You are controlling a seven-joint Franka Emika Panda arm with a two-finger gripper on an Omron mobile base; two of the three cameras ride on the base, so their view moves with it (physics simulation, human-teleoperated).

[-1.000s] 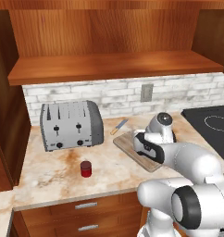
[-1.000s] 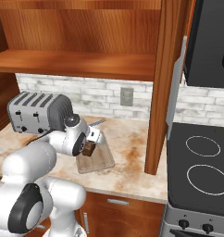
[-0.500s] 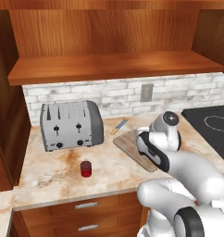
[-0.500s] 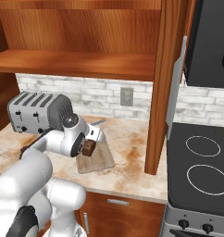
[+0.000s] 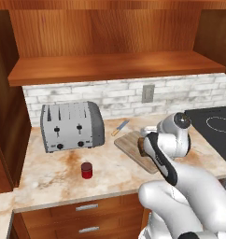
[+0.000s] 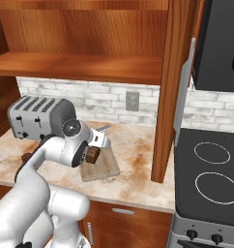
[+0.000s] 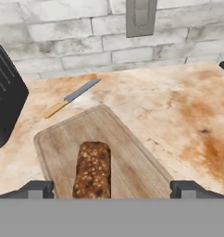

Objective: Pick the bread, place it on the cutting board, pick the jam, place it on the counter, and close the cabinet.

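At centre right of the left base view, the bread (image 5: 142, 145) lies on the cutting board (image 5: 131, 144); the jam (image 5: 87, 170) stands lower left on the counter (image 5: 49, 175). Right base view: bread at centre left beside the arm. Hand view: gripper (image 7: 112, 189) fingers spread wide, released, bread between them at bottom centre.

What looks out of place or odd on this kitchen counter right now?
Nothing is spilled or damaged. The bread lies flat on the cutting board; the jam stands upright. Only the cabinet door hangs open.

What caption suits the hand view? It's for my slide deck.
Open gripper over the bread lying on the cutting board.
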